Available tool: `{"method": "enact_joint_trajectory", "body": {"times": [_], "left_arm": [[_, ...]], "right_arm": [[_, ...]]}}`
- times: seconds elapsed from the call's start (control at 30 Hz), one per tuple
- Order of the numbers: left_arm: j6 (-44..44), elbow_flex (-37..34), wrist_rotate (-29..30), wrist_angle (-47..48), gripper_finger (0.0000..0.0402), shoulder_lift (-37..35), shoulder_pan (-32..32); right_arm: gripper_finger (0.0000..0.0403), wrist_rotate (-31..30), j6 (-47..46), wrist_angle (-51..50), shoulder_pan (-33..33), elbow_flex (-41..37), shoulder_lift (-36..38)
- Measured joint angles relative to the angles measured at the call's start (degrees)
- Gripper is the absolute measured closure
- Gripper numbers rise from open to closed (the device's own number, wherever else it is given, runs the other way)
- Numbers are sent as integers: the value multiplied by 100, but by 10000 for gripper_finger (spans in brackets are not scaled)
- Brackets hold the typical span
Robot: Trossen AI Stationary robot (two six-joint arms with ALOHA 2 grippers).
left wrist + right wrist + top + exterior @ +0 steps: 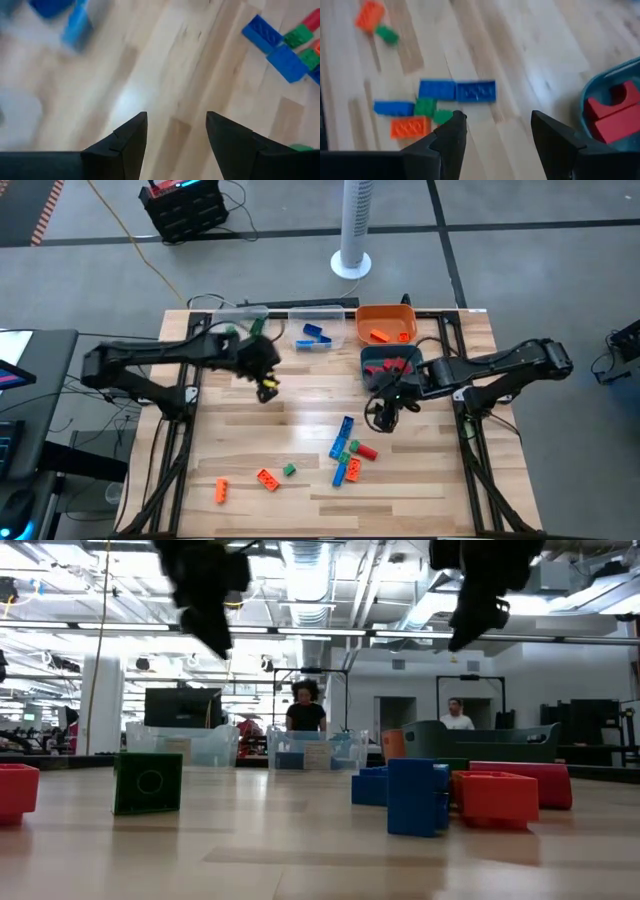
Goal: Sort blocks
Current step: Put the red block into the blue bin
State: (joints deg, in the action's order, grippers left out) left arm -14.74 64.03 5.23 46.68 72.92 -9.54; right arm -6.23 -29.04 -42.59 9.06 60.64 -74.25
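Loose blocks lie flat on the near half of the table: a blue, green, orange and red cluster (348, 452), an orange (267, 478) and a green (289, 470) block, and an orange one (221, 490). The cluster also shows in the right wrist view (437, 102). My left gripper (267, 383) (176, 115) hangs open above bare wood, left of centre. My right gripper (385, 416) (496, 116) is open above the table, just beyond the cluster and beside the teal bin. Neither holds anything. In the low view both grippers (205, 600) (480, 600) are well clear of the tabletop.
Bins stand along the far edge: two clear bins (240, 320) (318, 332), one holding blue blocks, an orange bin (385, 323) with two orange blocks, and a teal bin (390, 365) with red blocks. Bare wood lies between the grippers. People stand in the room beyond the table.
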Motion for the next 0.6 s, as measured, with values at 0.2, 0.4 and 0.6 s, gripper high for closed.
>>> {"method": "enact_joint_trajectory", "body": {"times": [0.2, 0.4, 0.6], "left_arm": [[-1407, -767, 51, 31, 205, -908, 465], [-2386, -877, 551, 222, 205, -1512, 1071], [-2799, -874, 906, 456, 205, -1717, 1420]], "right_arm": [[161, 588, 106, 69, 379, 0, -766], [158, 706, -374, -10, 972, -2, -1486], [158, 710, -685, 332, 1364, -2, -2024]]}}
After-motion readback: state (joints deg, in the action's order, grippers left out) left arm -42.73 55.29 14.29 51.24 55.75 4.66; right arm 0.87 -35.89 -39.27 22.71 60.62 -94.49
